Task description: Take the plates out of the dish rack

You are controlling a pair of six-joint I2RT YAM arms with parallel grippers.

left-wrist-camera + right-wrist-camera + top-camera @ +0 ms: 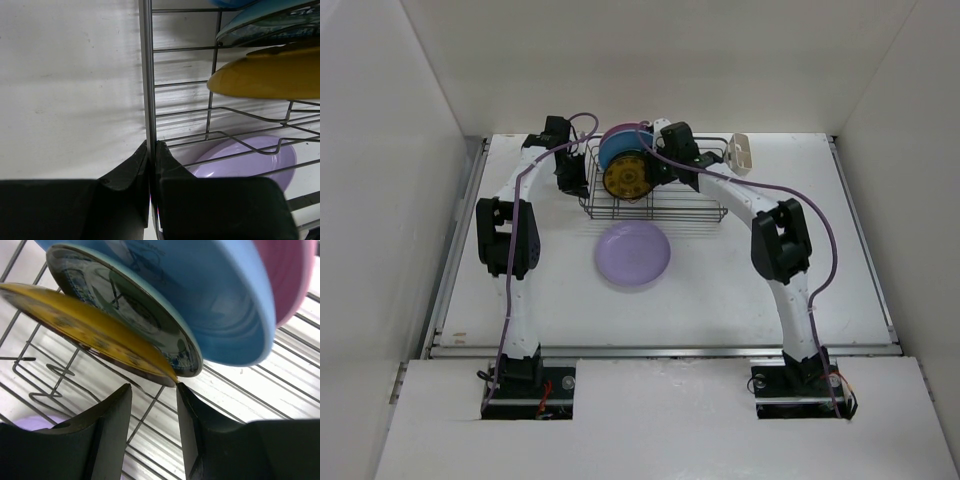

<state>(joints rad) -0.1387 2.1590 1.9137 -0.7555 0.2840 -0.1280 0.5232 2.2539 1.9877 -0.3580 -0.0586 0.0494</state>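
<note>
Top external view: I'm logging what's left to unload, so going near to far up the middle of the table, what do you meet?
lavender plate, lying flat → dish rack, its near rim → golden-yellow plate → blue plate → pink plate, only its edge showing.

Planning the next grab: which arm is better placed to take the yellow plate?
Right. The right pincer is open at the yellow plate's rim; the left pincer is shut on the rack's edge wire.

White table (740,290) carries dish rack (680,207) at rear ctr & lavender plate (633,255) flat just in front.
</note>
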